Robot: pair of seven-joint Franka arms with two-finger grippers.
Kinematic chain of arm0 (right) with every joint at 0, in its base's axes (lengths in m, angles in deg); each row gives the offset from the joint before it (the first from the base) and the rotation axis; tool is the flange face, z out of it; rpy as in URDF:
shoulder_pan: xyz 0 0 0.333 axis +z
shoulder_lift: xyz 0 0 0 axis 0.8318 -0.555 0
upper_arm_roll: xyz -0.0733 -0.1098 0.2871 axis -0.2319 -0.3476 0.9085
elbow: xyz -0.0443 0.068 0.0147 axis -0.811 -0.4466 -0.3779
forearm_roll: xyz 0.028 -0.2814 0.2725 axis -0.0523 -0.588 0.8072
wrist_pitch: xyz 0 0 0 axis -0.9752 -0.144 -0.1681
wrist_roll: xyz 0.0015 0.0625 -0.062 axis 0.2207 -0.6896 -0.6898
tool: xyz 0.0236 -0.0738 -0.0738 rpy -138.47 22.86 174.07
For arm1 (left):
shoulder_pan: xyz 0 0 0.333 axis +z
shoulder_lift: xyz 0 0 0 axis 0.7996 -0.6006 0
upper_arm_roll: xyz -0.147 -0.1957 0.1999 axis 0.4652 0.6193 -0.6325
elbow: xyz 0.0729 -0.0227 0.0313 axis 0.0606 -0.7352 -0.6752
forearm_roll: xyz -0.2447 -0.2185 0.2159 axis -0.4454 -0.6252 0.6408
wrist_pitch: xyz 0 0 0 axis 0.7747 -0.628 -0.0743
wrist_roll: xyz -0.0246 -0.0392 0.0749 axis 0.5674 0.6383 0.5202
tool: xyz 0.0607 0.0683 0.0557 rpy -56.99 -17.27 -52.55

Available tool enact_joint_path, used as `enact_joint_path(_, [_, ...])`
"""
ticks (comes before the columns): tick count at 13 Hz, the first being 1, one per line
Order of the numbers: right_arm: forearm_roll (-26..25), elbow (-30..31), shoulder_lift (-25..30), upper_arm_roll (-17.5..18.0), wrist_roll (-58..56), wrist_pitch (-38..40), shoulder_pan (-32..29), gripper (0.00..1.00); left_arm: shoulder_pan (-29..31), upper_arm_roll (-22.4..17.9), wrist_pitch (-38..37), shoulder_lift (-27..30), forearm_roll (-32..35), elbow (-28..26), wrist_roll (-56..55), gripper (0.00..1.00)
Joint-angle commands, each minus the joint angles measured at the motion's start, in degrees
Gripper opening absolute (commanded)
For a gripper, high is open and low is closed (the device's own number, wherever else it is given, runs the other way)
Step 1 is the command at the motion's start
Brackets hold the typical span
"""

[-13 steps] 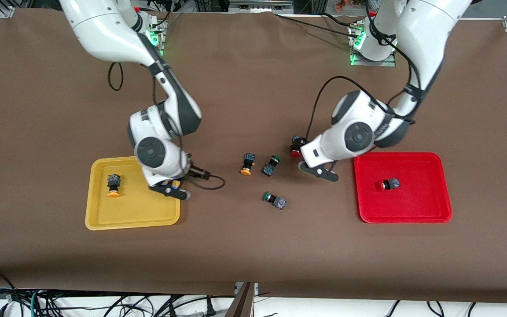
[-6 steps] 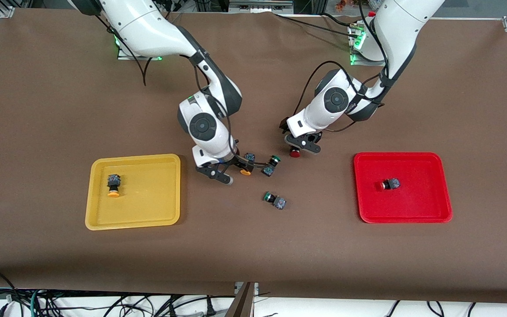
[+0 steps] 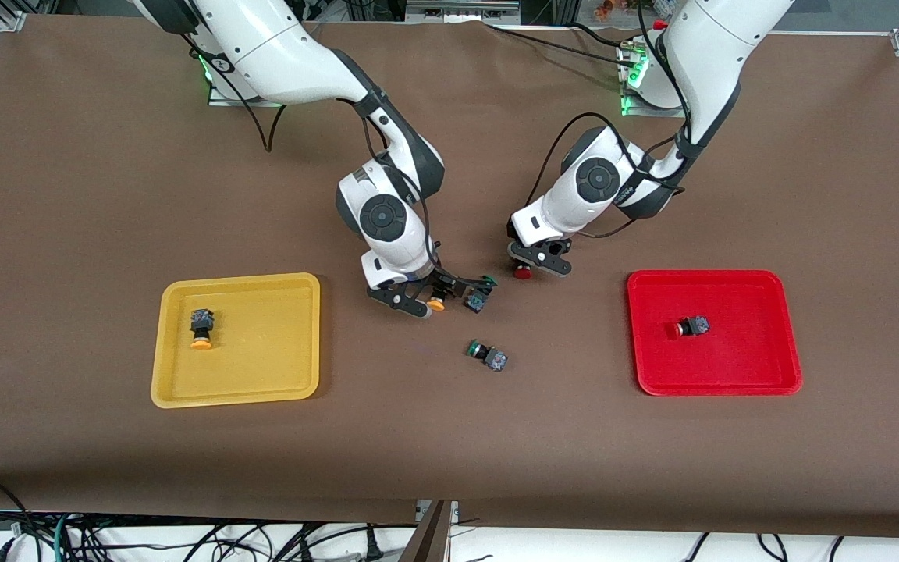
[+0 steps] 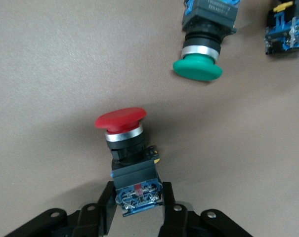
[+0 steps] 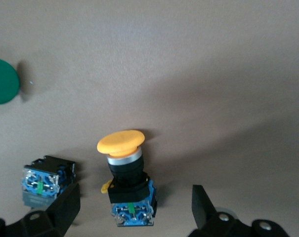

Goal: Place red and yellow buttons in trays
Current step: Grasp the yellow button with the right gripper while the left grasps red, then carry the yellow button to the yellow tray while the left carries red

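A red button (image 4: 126,157) lies on its side on the brown surface (image 3: 67,195), its round shiny cap pointing toward the front camera. The left gripper (image 4: 137,210) has its jaws closed on its dark blocky body. A yellow button (image 5: 125,175) lies the same way between the wide-open jaws of the right gripper (image 5: 134,207). The yellow tray (image 3: 262,375) and the red tray (image 3: 746,367) each hold one button.

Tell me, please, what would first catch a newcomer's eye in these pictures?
Both arms are down at the middle of the table: the left gripper shut on a red button, the right gripper open around a yellow button. Toward each end of the table lies a bright tray, the yellow tray and the red tray, each already holding one matching button.
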Motion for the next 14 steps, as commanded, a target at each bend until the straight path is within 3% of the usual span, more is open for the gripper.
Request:
enact_joint_path(1, [0.65, 0.03, -0.81, -0.24, 0.59, -0.83, 1.61, 1.00, 2.62, -0.20, -1.98, 2.32, 2.04, 0.32, -0.03, 0.10])
enact_joint_path(2, [0.74, 0.12, -0.91, -0.24, 0.50, -0.92, 2.40, 0.98, 4.38, -0.20, -7.40, 4.34, 2.48, 1.80, 1.72, 0.10])
enact_joint_path(3, [0.57, 0.12, -0.91, -0.33, 0.42, -1.18, 2.41, 0.75, 6.57, -0.03, -15.72, 5.58, 2.58, 5.65, 5.56, 0.11])
enact_joint_path(4, [0.56, 0.12, -0.91, -0.33, -0.19, -1.18, 2.32, 0.40, 7.98, -0.12, -24.07, 5.41, 2.58, 10.91, 9.78, 0.11])
enact_joint_path(5, [0.39, 0.12, -0.99, -0.33, -0.63, -1.18, 2.06, 0.19, 8.96, -0.38, -31.64, 4.89, 2.58, 15.92, 13.91, 0.11])
enact_joint_path(6, [0.21, 0.12, -0.91, -0.41, -0.81, -1.18, 1.88, 0.06, 10.44, -1.16, -35.80, 4.28, 3.80, 19.36, 18.30, 0.12])
enact_joint_path(7, [0.21, 0.03, -0.91, -0.50, -1.08, -1.18, 1.79, 0.00, 11.94, -1.43, -36.71, 3.40, 5.98, 21.14, 23.22, 0.12])
enact_joint_path(12, [0.21, 0.03, 2.24, -2.17, -6.77, 0.04, -1.27, 0.00, 21.25, -2.58, -32.25, -0.82, 23.20, 22.74, 45.64, 0.17])
enact_joint_path(14, [0.21, 0.03, 4.70, -2.26, -14.92, 6.26, -5.48, 0.00, 23.81, -2.75, -29.70, -2.23, 27.08, 23.00, 50.67, 0.18])
